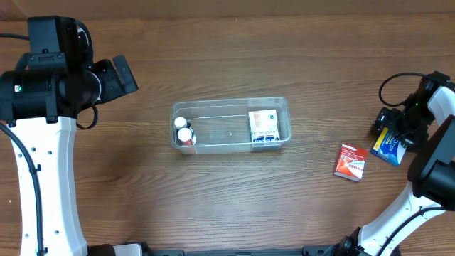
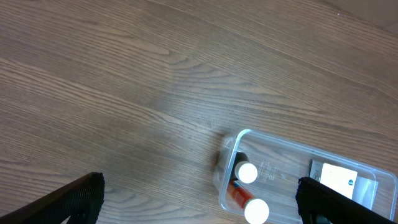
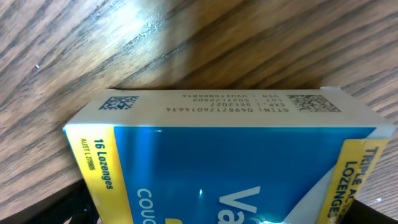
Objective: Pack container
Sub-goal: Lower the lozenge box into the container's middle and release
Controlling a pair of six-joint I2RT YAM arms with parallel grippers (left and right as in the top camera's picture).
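The clear plastic container (image 1: 229, 103) sits mid-table; it also shows in the left wrist view (image 2: 231, 146). It holds two white-capped bottles (image 1: 184, 131) at its left end and a white and blue box (image 1: 264, 129) at its right end. My left gripper (image 1: 125, 77) is open and empty, raised over bare table to the container's left (image 2: 199, 208). My right gripper (image 1: 395, 131) is at the far right, its fingers open astride a blue and yellow lozenge box (image 3: 236, 168) (image 1: 387, 147) that lies on the table.
A red and white small box (image 1: 350, 162) lies flat on the wood table between the container and the right gripper. The left arm's white column stands along the left edge, the right arm's along the right edge.
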